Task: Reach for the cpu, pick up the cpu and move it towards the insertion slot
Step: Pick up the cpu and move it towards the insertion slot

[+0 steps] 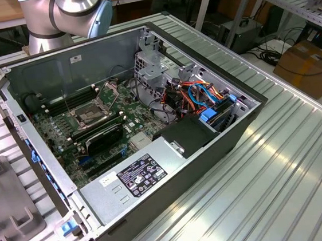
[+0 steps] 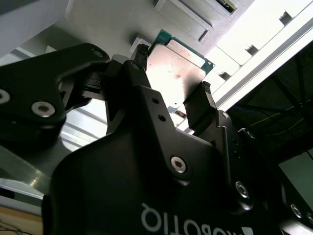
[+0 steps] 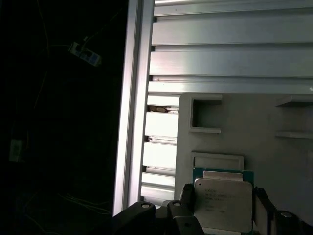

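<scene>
End effector (image 2: 172, 76) gripping cpu (image 3: 222, 203) by opp. edges, over grey tray (image 3: 244, 127).

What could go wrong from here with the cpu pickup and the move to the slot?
1. The gripper straddles the thin cpu on its grey holder; an uneven grip could tilt or drop it.
2. The insertion slot lies deep inside the case, near its walls and cables; the arm may clip them.

Thin square metal cpu (image 3: 222, 205): silver-beige face, green rim; angular plastic gripper (image 2: 171, 78) black; ribbed aluminium table (image 1: 257, 162) silver-grey
</scene>
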